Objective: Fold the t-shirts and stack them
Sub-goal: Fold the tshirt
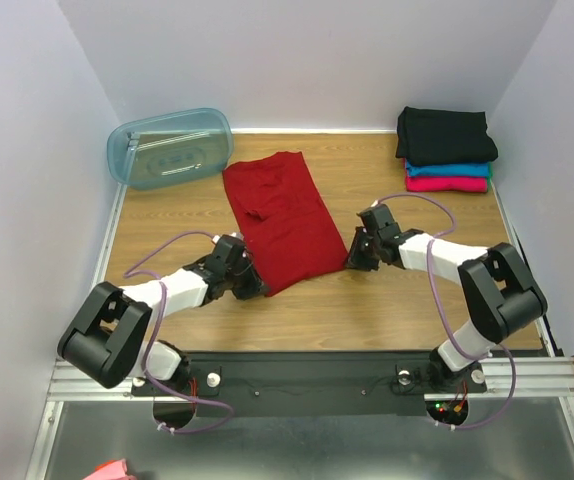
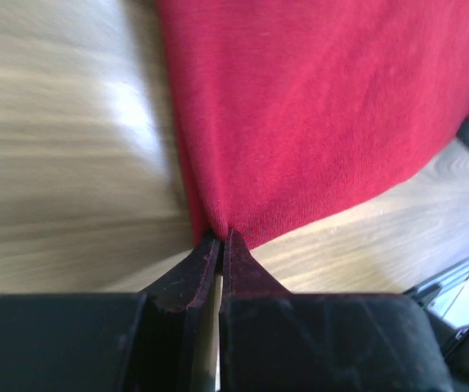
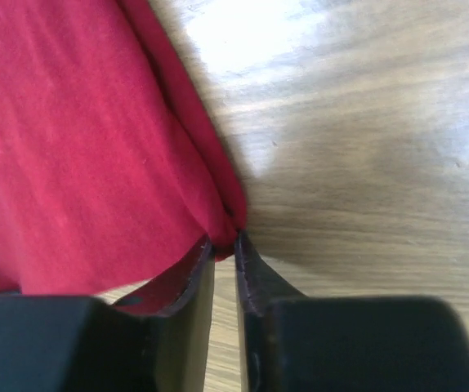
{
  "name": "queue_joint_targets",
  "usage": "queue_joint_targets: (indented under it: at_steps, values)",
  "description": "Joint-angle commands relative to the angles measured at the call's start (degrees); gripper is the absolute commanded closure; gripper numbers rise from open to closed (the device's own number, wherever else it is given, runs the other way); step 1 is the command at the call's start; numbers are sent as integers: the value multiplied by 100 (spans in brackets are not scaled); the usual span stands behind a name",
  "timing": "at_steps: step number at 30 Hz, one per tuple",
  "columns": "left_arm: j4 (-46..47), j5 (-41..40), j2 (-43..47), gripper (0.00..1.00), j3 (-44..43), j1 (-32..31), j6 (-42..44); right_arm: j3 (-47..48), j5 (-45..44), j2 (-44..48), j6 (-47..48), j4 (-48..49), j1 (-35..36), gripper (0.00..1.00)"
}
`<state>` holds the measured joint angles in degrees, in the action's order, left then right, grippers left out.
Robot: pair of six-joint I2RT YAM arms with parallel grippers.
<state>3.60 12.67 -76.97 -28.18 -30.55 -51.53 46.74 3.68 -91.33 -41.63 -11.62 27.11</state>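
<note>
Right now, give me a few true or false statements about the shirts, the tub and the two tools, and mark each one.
1. The left tool is shut on the edge of the red t-shirt. True.
2. The right tool hangs open, clear of the cloth. False: it pinches the red t-shirt's other near corner.
3. The black t-shirt tops the folded stack, over the teal t-shirt and the pink t-shirt. True.
4. The tub sits on that stack. False: it is in the far left corner, and the stack is at the far right.
</note>
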Motion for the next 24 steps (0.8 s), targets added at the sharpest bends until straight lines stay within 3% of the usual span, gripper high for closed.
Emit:
queue_joint_targets:
  at_steps: [1,3,8,15,18,24]
  values:
    - [-306,-71,50,100,41,-451,64,-270,-60,115,-30,107,31,85]
    - [-351,-89,181,100,85,-592,-15,-376,-532,508,-74,72,31,100]
    - [-535,-27,795,100,199,-1355,-436,-902,-1632,1748,-144,-418,31,100]
    - [-834,-168,1912,100,32,-2542,-1052,-1255,-2056,3471,-372,-1815,31,100]
    - [-1202,-247,2080,100,-239,-2676,-982,-1098,-2030,4033,-311,-2133,31,100]
    - [-1809,-799,1976,100,-907,-2667,-771,-237,-2125,3879,23,-2389,40,100]
